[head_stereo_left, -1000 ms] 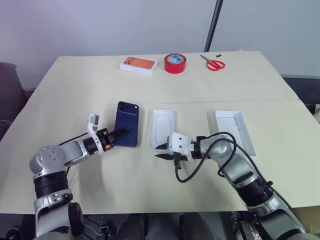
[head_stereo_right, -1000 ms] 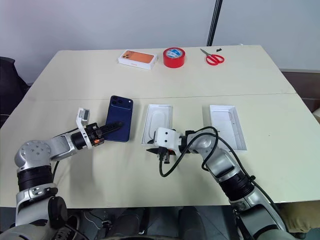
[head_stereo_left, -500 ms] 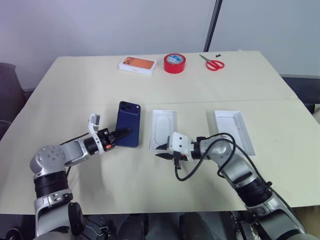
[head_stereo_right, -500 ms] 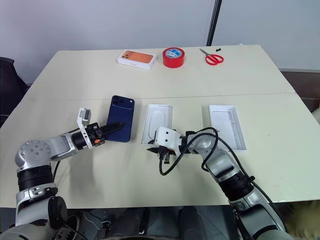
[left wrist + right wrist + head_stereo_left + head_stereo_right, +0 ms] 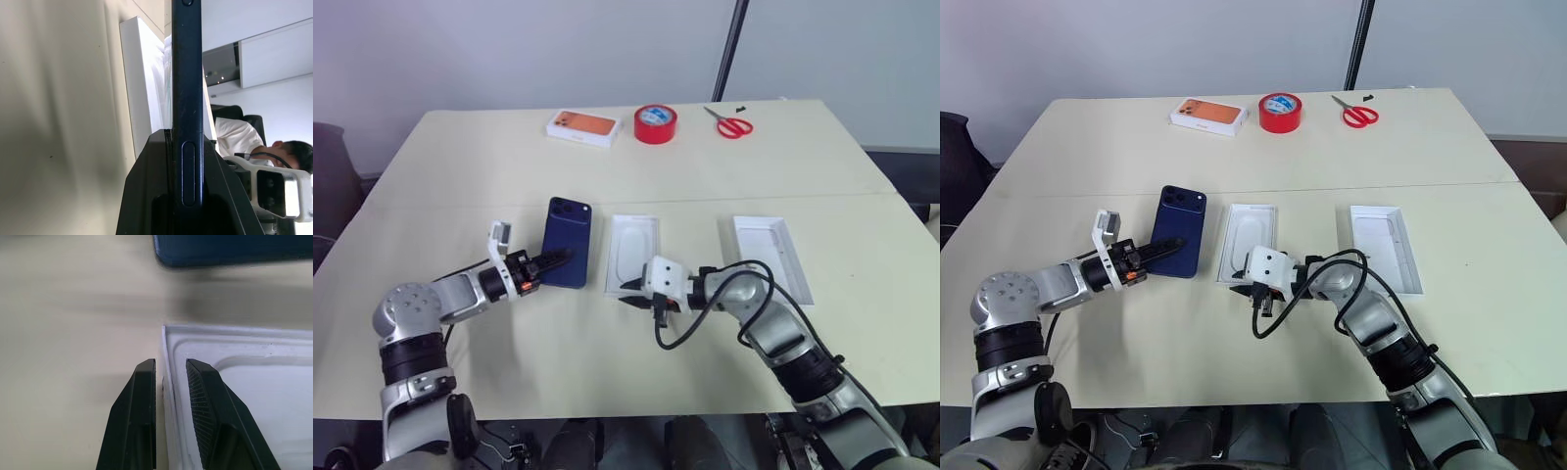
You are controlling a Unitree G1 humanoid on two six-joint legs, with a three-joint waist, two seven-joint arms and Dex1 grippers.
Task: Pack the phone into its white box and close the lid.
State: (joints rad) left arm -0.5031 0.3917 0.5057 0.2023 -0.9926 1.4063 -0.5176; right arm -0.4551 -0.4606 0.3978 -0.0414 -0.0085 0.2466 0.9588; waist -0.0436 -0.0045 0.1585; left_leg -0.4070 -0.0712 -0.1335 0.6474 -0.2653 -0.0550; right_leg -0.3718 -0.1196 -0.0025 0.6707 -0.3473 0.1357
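The dark blue phone (image 5: 570,240) hangs just above the table, camera cluster at its far end. My left gripper (image 5: 551,260) is shut on its near end; the left wrist view shows the phone (image 5: 187,73) edge-on between the fingers. Right of it lies the white box (image 5: 634,253) with its oval recess. My right gripper (image 5: 170,363) is partly open around the box's near left wall, one finger outside, one inside. The lid (image 5: 771,257) lies open side up further right.
At the table's far edge lie a white box with an orange top (image 5: 581,126), a red tape roll (image 5: 656,123) and red-handled scissors (image 5: 732,124). A seam (image 5: 803,196) crosses the table behind the boxes. A person (image 5: 274,152) sits to the right of the table.
The phone's far end has edged slightly toward the white box. Both grippers nearly keep their places, and the left keeps its grip.
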